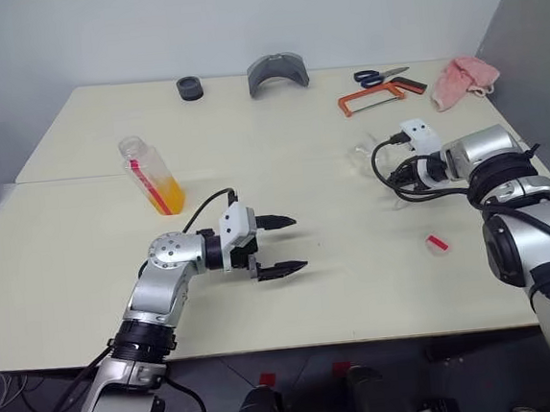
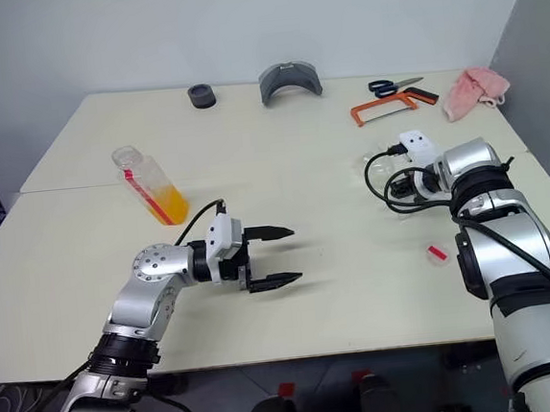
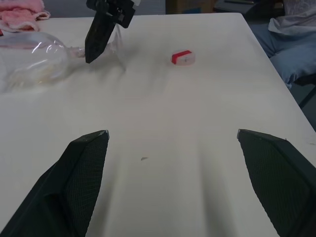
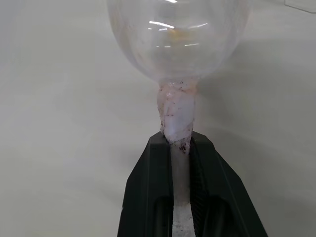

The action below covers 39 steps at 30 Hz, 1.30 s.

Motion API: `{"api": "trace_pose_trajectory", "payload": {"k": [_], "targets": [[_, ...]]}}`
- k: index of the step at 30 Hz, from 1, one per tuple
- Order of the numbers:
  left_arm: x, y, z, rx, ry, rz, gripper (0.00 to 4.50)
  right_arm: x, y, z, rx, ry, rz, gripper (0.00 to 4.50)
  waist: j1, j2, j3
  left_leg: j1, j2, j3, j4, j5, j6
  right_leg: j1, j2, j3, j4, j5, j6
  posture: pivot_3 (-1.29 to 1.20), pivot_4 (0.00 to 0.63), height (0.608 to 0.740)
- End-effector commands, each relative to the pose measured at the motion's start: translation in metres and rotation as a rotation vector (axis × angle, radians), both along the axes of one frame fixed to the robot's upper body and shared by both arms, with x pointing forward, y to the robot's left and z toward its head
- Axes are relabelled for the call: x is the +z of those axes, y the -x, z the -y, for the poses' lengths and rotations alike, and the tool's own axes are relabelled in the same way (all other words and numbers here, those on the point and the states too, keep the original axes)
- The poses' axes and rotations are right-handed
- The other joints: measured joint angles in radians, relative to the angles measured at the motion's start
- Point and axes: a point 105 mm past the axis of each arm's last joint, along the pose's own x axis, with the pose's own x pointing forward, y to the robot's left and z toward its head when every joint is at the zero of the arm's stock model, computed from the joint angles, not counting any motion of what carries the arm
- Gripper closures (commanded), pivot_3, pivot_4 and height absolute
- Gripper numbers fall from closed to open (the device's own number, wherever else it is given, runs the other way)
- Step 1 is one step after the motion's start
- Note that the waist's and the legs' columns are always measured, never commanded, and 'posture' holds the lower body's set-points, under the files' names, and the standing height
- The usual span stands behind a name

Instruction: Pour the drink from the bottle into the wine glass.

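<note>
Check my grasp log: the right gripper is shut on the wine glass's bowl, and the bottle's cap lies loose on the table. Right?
Not quite. The right gripper is shut on the stem of the wine glass, below the bowl, as the right wrist view shows. The cap does lie loose on the table.

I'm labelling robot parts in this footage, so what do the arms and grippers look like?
Both arms are silver-grey metal segments with black joint bands. The left gripper has two black, tapered, pointed fingers with a fine textured inner face, behind a white block at the wrist. The right gripper has the same black fingers, and a white block sits above its wrist. Black cables loop around both wrists.
</note>
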Motion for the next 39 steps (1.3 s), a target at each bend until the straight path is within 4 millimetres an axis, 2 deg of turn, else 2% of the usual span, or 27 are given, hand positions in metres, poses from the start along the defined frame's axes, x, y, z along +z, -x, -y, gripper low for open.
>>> {"api": "trace_pose_trajectory", "payload": {"k": [1, 3, 7, 12, 16, 21, 24, 28, 31, 36, 38, 39], "targets": [[0.012, -0.004, 0.001, -0.001, 0.017, 0.035, 0.0, 0.049, -0.017, -0.008, -0.035, -0.108, 0.205, 4.37, 0.0, 0.001, 0.001, 0.0, 0.0, 0.0, 0.0, 0.0, 0.0, 0.0, 0.0, 0.0, 0.0, 0.0, 0.0, 0.0, 0.15, 0.74], [0.013, -0.005, 0.0, 0.006, 0.019, 0.035, 0.0, 0.05, -0.02, -0.007, -0.051, -0.127, 0.24, 4.37, 0.0, 0.001, 0.001, 0.0, 0.0, 0.0, 0.0, 0.0, 0.0, 0.0, 0.0, 0.0, 0.0, 0.0, 0.0, 0.0, 0.15, 0.74], [0.014, -0.006, -0.001, 0.008, 0.017, 0.032, 0.0, 0.011, -0.017, -0.006, -0.047, -0.101, 0.244, 4.37, 0.0, 0.001, 0.001, 0.0, 0.0, 0.0, 0.0, 0.0, 0.0, 0.0, 0.0, 0.0, 0.0, 0.0, 0.0, 0.0, 0.15, 0.74], [0.017, -0.007, -0.001, 0.009, 0.022, 0.029, 0.0, -0.018, -0.006, -0.006, -0.072, -0.126, 0.277, 4.37, 0.0, 0.0, -0.001, 0.001, 0.001, -0.001, 0.001, 0.0, 0.0, 0.002, 0.0, 0.0, 0.0, 0.0, 0.0, 0.0, 0.15, 0.74], [0.018, -0.007, 0.0, 0.008, 0.026, 0.026, 0.0, -0.039, 0.014, -0.008, -0.083, -0.123, 0.288, 4.37, 0.004, 0.0, -0.001, 0.002, 0.001, -0.002, 0.001, 0.0, 0.0, 0.003, 0.0, -0.001, 0.001, 0.0, 0.0, 0.0, 0.15, 0.74], [0.018, -0.005, 0.0, 0.003, 0.027, 0.017, 0.0, -0.067, 0.05, -0.018, -0.047, -0.156, 0.283, 4.37, 0.009, -0.001, -0.004, 0.001, 0.001, -0.003, 0.0, 0.0, 0.0, 0.003, 0.0, -0.002, 0.0, 0.0, 0.0, 0.0, 0.15, 0.74], [0.018, -0.005, 0.0, 0.001, 0.023, 0.012, 0.0, -0.08, 0.069, -0.018, -0.031, -0.118, 0.277, 4.37, 0.011, -0.001, -0.008, 0.002, 0.001, -0.004, 0.0, 0.0, 0.0, 0.004, 0.0, -0.002, 0.0, 0.0, 0.0, 0.0, 0.15, 0.74], [0.019, -0.006, 0.0, 0.0, 0.017, 0.011, 0.0, -0.09, 0.083, -0.021, -0.007, -0.1, 0.259, 4.37, 0.013, -0.002, -0.014, 0.003, 0.0, -0.004, 0.0, 0.0, 0.0, 0.005, 0.0, -0.003, -0.001, 0.0, 0.0, 0.0, 0.15, 0.74], [0.019, -0.007, 0.0, -0.002, 0.016, 0.012, 0.0, -0.093, 0.086, -0.022, -0.022, -0.11, 0.238, 4.37, 0.013, -0.002, -0.016, 0.004, 0.0, -0.004, 0.0, 0.0, 0.0, 0.006, 0.001, -0.003, -0.001, 0.0, 0.0, 0.0, 0.15, 0.74], [0.021, -0.007, 0.0, 0.0, 0.017, 0.015, 0.0, -0.071, 0.075, -0.028, -0.074, -0.231, 0.309, 4.37, 0.014, -0.003, -0.016, 0.008, 0.0, -0.004, -0.001, 0.0, 0.0, 0.011, 0.002, -0.003, -0.004, 0.0, 0.0, 0.0, 0.15, 0.74], [0.022, -0.008, 0.0, 0.002, 0.021, 0.014, 0.0, -0.064, 0.075, -0.035, -0.062, -0.268, 0.285, 3.65, 0.014, -0.002, -0.016, 0.012, 0.0, -0.004, -0.002, 0.0, 0.0, 0.015, 0.002, -0.003, -0.006, 0.0, 0.0, 0.0, 0.15, 0.74], [0.023, -0.008, 0.0, 0.003, 0.023, 0.014, 0.0, -0.064, 0.077, -0.039, -0.043, -0.267, 0.252, 3.43, 0.014, -0.002, -0.016, 0.014, 0.0, -0.004, -0.003, 0.0, 0.001, 0.017, 0.003, -0.003, -0.007, 0.0, 0.0, 0.0, 0.15, 0.74]]}}
